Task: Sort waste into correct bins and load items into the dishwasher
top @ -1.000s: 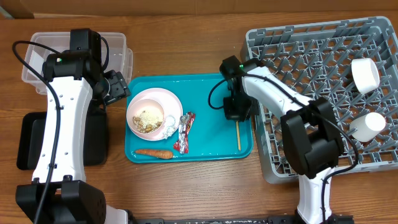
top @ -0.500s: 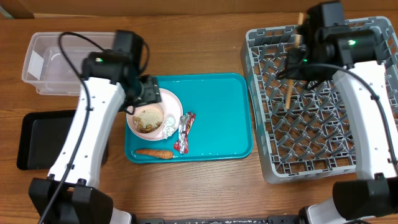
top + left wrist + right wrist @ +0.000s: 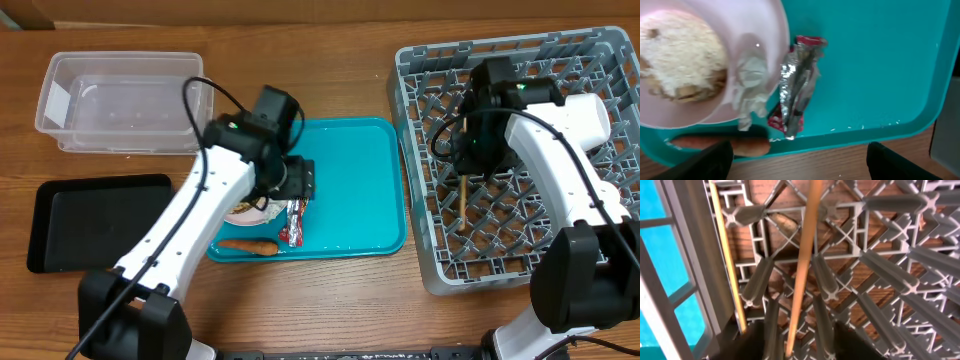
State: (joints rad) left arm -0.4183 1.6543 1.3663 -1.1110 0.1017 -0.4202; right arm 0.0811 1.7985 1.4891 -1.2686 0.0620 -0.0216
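1. The dish rack (image 3: 500, 250) is square grey plastic, a lattice floor set with upright pegs. It stands on the wooden surface (image 3: 330, 60), just right of the smooth teal tray (image 3: 360, 170).
2. The right claw (image 3: 468, 150) hangs over the rack's left part with its jaws parted. A thin, light wooden chopstick (image 3: 802, 270) runs between its fingers (image 3: 757, 340) with a gap on each side, so we read no grip. A second chopstick (image 3: 726, 250) lies along the rack's wall.
3. The left claw (image 3: 800, 162) is spread wide and empty above the crumpled red-and-silver wrapper (image 3: 797, 90), which lies on the teal tray beside the round pale pink plate (image 3: 740, 20).
4. The plate carries crumbly beige scraps (image 3: 680, 60) and a wrinkled tissue wad (image 3: 751, 85) at its rim. The smooth orange carrot (image 3: 745, 146) lies just beside it.
5. The clear rectangular tub (image 3: 120, 100) and the shallow black tray (image 3: 95, 220) sit at the far left.
6. A second ago the right claw was over the teal tray, where that chopstick lay; the tray now has none. The left claw has come from the tub to the wrapper.
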